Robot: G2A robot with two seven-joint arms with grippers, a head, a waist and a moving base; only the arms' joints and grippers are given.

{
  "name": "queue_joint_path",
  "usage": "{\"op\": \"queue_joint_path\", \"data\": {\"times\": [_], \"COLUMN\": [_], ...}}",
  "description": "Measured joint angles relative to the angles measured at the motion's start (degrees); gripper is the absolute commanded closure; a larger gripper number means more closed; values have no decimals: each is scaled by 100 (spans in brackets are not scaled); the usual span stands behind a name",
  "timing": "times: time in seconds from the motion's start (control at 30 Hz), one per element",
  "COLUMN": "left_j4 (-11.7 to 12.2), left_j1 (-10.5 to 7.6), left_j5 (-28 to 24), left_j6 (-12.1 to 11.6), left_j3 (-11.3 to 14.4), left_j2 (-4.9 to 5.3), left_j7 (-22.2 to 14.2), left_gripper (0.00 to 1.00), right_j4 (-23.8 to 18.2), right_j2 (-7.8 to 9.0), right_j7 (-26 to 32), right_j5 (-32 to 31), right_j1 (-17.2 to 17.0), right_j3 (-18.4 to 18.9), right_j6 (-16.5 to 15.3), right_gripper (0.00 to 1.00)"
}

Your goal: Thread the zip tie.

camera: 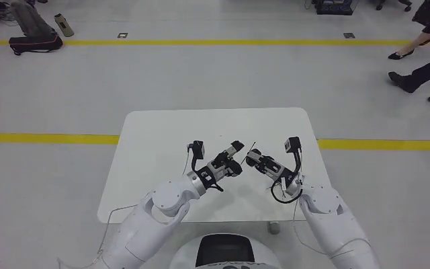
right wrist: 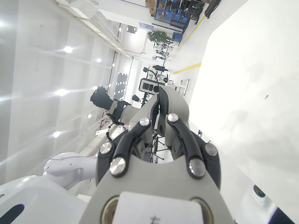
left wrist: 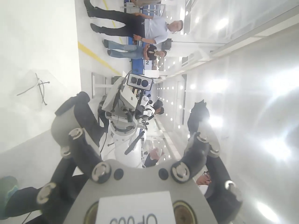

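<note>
The left claw (camera: 236, 156) and the right claw (camera: 250, 157) hang tip to tip above the middle of the rounded white surface (camera: 168, 134) in the top view. In the left wrist view the left claw is spread wide and holds nothing. Thin black plastic zip ties (left wrist: 38, 87) lie crossed on that surface, apart from its fingers. In the right wrist view the right claw's fingers are pressed together; a tie is pinched between them. The step looks like the mid-air grasp before threading. Next, the wide claw probably needs to close on the tie held by the right claw.
</note>
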Motion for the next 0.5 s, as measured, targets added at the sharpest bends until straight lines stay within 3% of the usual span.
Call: {"op": "queue_joint_path", "data": {"times": [0.27,0.5], "left_j4": [36,35], "left_j1": [38,30], "left_j5": [43,84], "left_j6": [23,5], "left_j3": [101,109], "left_j2": [-13,-13], "left_j7": [191,207], "left_gripper": [0,0], "right_j4": [-116,-141], "right_j2": [-39,-41], "right_j7": [-518,-585], "right_j5": [-209,-266], "right_j1": [-78,-87], "right_j3": [-102,-101], "right_j6": [0,12], "right_gripper": [100,100]}}
